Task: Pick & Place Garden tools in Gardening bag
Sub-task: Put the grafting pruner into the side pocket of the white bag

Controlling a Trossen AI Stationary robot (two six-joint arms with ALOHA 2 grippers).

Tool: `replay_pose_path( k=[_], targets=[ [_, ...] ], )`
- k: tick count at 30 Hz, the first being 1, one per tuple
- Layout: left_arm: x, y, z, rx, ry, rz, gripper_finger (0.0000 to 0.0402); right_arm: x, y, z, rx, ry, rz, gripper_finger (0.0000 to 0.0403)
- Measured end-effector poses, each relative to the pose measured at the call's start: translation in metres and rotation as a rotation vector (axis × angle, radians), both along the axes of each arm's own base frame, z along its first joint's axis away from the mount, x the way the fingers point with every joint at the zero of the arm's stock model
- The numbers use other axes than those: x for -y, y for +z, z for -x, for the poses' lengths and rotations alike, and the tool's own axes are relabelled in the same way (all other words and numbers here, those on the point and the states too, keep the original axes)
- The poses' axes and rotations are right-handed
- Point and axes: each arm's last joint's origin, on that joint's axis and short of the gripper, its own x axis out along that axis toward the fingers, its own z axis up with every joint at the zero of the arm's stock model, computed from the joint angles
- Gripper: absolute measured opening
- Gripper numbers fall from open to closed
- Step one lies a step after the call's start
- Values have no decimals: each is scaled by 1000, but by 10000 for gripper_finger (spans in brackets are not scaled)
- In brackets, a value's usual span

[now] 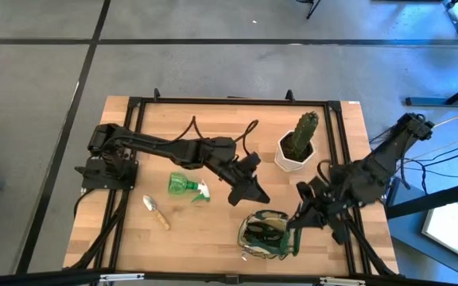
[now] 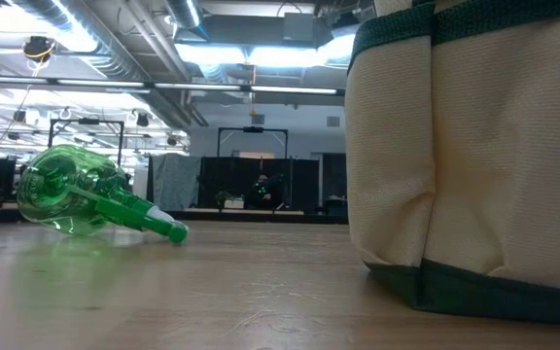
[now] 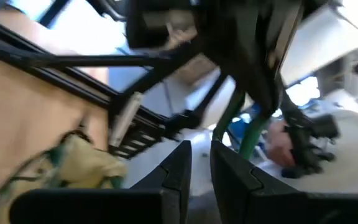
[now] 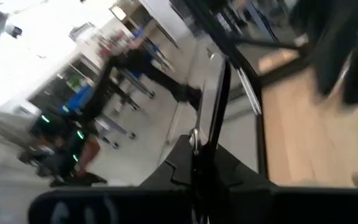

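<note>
The wooden counter (image 1: 213, 230) has a pale plank grain, framed by black rails. The gardening bag (image 1: 269, 234), soft olive-khaki fabric with dark green trim, sits at about five o'clock near the front edge, with dark tool shapes inside it. From table height its weave looks coarse and its side bulges. The left pincer (image 1: 249, 189) hangs over the middle of the counter, just up and toward eleven o'clock from the bag; its two dark fingers (image 3: 178, 168) stand with a narrow slit between them and nothing in it. The right pincer (image 1: 299, 220) is at the bag's three o'clock rim, fingers pressed shut; whether it pinches the fabric I cannot tell. A translucent green spray bottle (image 1: 188, 186) lies on its side at about nine o'clock. A silver trowel (image 1: 156, 211) with a wooden handle lies just below it. A ribbed cactus in a white faceted pot (image 1: 296, 152) stands toward one o'clock
</note>
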Motion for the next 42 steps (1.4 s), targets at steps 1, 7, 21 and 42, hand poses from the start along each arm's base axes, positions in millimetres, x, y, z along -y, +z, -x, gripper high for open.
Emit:
replay_pose_path(
  k=[1, 7, 21, 42],
  targets=[
    [-2, 0, 1, -6, 16, -18, 49, -5, -4, 1, -22, 2, 9, 10],
    [1, -9, 3, -90, 20, -48, 37, -34, -25, 1, -105, -16, 40, 10],
    [26, -15, 10, -123, -138, -82, 31, -91, -79, -10, -158, -123, 162, 10],
    [44, -15, 14, -130, -183, -73, 29, -87, -122, -13, -372, -234, 359, 10]
  ],
)
